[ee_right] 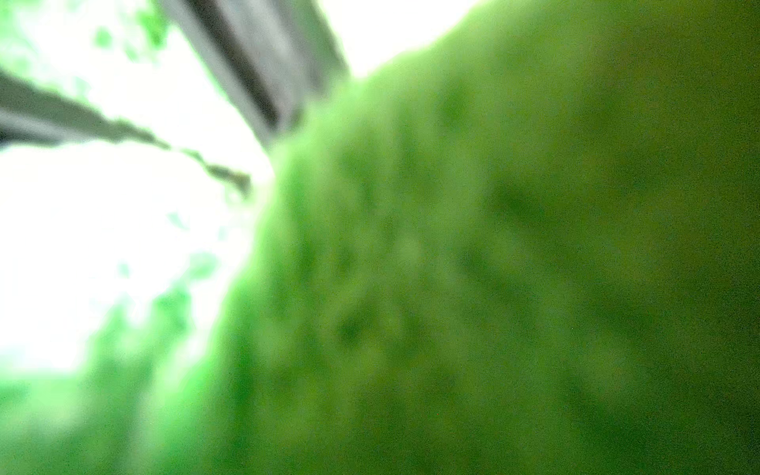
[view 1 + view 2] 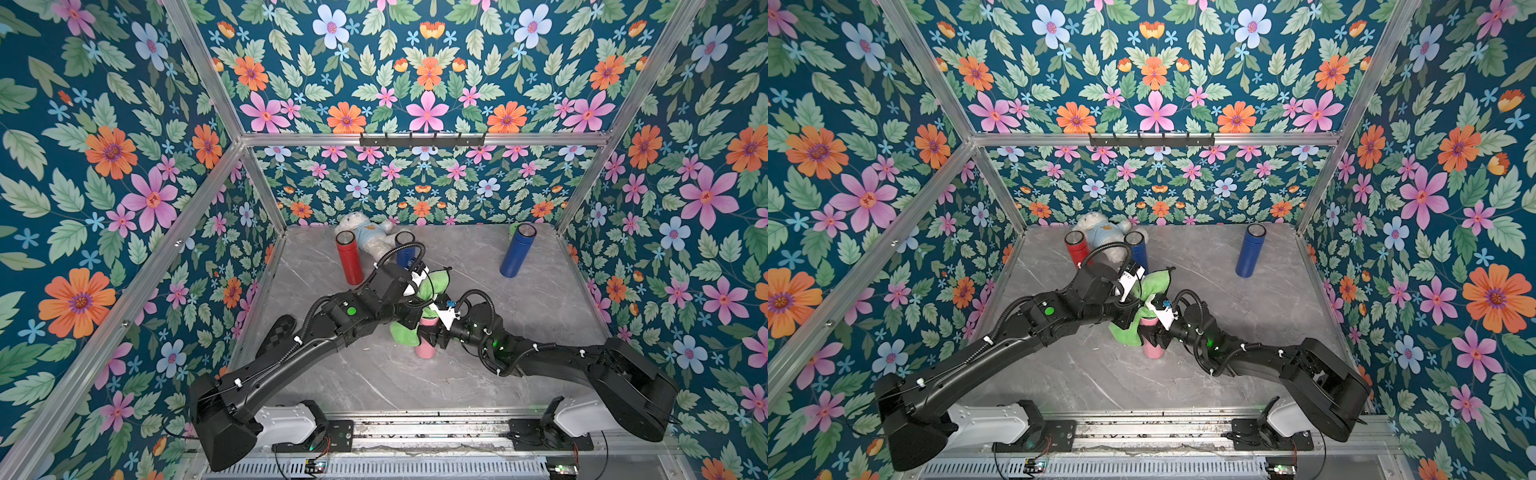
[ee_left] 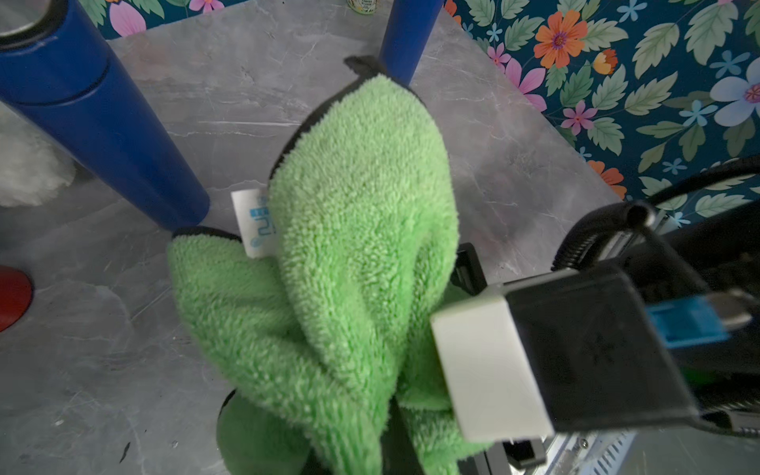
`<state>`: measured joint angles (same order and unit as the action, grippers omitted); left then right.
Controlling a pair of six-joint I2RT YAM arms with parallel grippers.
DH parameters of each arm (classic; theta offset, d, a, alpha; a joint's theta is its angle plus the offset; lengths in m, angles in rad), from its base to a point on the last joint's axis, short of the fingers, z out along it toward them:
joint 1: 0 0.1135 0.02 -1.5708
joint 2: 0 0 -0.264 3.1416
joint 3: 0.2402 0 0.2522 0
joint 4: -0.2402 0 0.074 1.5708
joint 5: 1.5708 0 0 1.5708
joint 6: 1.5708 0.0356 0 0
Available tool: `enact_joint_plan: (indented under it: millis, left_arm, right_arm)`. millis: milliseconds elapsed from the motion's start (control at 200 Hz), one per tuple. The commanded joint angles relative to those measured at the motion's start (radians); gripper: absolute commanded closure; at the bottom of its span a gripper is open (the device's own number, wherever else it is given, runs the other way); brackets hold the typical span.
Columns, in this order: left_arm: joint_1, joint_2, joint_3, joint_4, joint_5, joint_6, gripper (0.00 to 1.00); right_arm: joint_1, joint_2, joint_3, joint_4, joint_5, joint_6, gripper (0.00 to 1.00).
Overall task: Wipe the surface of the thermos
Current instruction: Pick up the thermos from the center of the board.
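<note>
1. Pink thermos [image 2: 424,352] stands upright on the table [image 2: 519,332], mid-front, between the two arms. Only its lower body shows; the top is under the green cloth [image 3: 353,246].
2. Right gripper [image 2: 432,334] sits at the thermos's upper body, jaws either side, apparently clamped on it. Its wrist view is all green blur.
3. Left gripper [image 2: 415,312] is pinched together on a bunch of the cloth, beside the thermos's top.
4. Judgement: press the cloth flat to the wall and stroke from top to base while the right grip holds firm against tipping.
5. Risk: loose folds may snag on the right gripper, so the exposed side is best wiped first.
</note>
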<state>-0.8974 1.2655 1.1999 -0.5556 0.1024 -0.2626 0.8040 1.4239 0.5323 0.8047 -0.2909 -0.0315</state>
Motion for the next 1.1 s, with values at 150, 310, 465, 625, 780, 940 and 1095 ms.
enact_joint_plan:
  millis: [150,310,465,625,780,940,1095]
  left_arm:
    - [-0.002,0.070,-0.057,0.075,0.121,-0.038,1.00]
    - [0.037,0.081,-0.107,0.153,0.134,-0.061,1.00]
    - [0.043,0.064,-0.146,0.170,0.163,-0.076,1.00]
    - [-0.009,0.005,-0.206,0.132,0.146,-0.119,1.00]
    - [-0.066,-0.055,-0.268,0.101,0.105,-0.182,1.00]
    - [-0.098,-0.100,-0.308,0.092,0.083,-0.228,1.00]
    - [-0.102,-0.109,-0.319,0.091,0.077,-0.239,1.00]
  right_arm:
    - [0.005,0.009,0.020,0.108,0.018,-0.027,1.00]
    - [0.015,0.018,0.007,0.143,0.034,-0.013,1.00]
    - [0.014,0.016,-0.001,0.163,0.069,-0.004,1.00]
    - [-0.018,0.021,0.003,0.182,0.068,0.021,1.00]
    - [-0.041,0.018,0.010,0.180,0.062,0.024,1.00]
    - [-0.054,0.005,0.019,0.162,0.052,0.018,1.00]
    - [-0.058,-0.001,0.027,0.144,0.050,0.010,1.00]
